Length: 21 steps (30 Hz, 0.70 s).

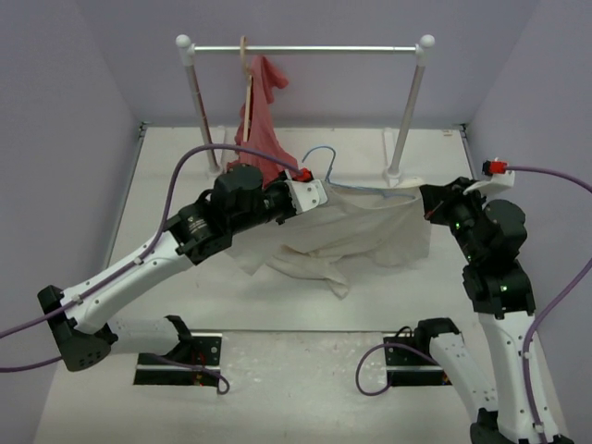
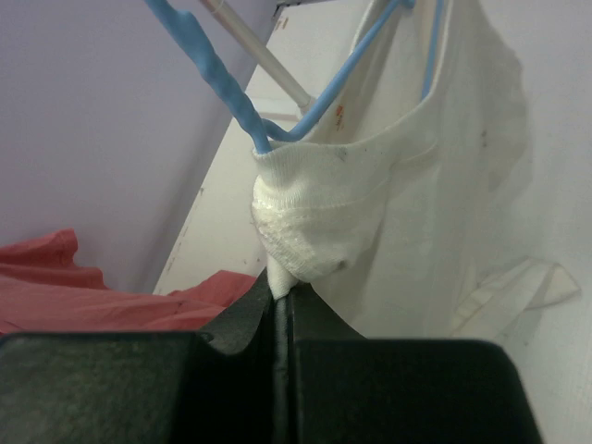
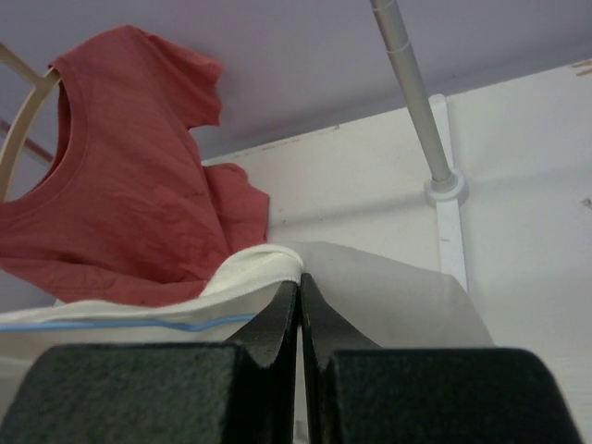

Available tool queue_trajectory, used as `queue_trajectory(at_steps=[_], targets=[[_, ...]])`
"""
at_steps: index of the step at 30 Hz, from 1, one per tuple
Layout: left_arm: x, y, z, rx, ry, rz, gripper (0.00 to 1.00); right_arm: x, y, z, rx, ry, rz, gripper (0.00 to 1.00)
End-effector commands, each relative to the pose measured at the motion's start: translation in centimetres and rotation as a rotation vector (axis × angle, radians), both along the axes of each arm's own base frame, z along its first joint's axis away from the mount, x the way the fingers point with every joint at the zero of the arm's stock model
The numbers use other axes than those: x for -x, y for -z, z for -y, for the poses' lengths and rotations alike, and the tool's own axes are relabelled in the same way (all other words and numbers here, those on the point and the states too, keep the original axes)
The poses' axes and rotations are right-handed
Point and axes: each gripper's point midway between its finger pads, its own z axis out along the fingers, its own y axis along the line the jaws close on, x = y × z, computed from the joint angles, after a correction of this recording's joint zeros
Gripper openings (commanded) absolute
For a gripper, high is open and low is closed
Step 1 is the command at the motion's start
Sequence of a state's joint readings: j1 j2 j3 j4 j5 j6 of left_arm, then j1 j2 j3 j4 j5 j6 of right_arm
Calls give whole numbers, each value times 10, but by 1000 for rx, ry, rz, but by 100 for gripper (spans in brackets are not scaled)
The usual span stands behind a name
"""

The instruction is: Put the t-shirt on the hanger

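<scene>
**Both grippers clamping the t-shirt, hanger wire inside the cloth**

From the top camera, you are watching the t-shirt (image 1: 370, 236) hanging stretched between your two arms, in front of the rack (image 1: 305, 49). Its lower folds are sagging and appear to be resting on the table (image 1: 166, 185). The hanger (image 1: 365, 188) is lying along the shirt's raised top edge, with its hook poking up just beside the left gripper (image 1: 313, 196). The right gripper (image 1: 427, 202) is holding the opposite end of that edge. A red garment (image 1: 264, 116) is hanging from the rack's left side, behind the left arm.

Through the left wrist camera, you are seeing the left jaws pressing together on a bunched, hemmed fold – they are grasping the t-shirt. The hanger's blue wire is bending into the cloth just above that pinched bunch, and another stretch of wire is showing higher up against the fabric.

Through the right wrist camera, the right jaws are clenching a rolled edge of the t-shirt. The blue wire is running leftward just under that edge – touching the cloth or not, you cannot tell. The red garment is hanging behind on a wooden hanger (image 3: 18, 120).
</scene>
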<state>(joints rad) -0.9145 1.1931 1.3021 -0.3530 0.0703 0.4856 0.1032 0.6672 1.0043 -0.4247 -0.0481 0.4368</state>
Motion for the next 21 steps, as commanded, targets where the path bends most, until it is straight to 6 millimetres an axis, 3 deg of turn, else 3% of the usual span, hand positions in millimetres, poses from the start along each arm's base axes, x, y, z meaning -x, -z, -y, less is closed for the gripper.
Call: queue_trajectory(at_steps=[1, 3, 6, 9, 11, 12, 14, 16, 21], targets=[[-36, -24, -2, 31, -149, 75, 0, 18, -18, -13, 11, -93, 30, 0], [-42, -28, 0, 41, -173, 77, 0, 24, -19, -16, 10, -117, 36, 0], [-26, -33, 29, 73, -5, 49, 0, 32, -28, -34, -5, -226, 41, 0], [-12, -56, 49, 123, 119, 44, 0, 38, -51, -48, -13, -314, 55, 0], [-9, -74, 62, 140, 180, 46, 0, 46, -76, -53, -13, -348, 82, 0], [-8, -74, 68, 138, 204, 39, 0, 46, -81, -55, -12, -365, 82, 0], [1, -96, 79, 167, 282, 45, 0, 45, -91, -65, -3, -431, 40, 0], [13, -108, 96, 189, 391, 21, 0, 48, -90, -80, 18, -539, -34, 0], [-1, -69, 111, 187, 309, -46, 0, 47, -48, -74, 57, -492, -99, 0]])
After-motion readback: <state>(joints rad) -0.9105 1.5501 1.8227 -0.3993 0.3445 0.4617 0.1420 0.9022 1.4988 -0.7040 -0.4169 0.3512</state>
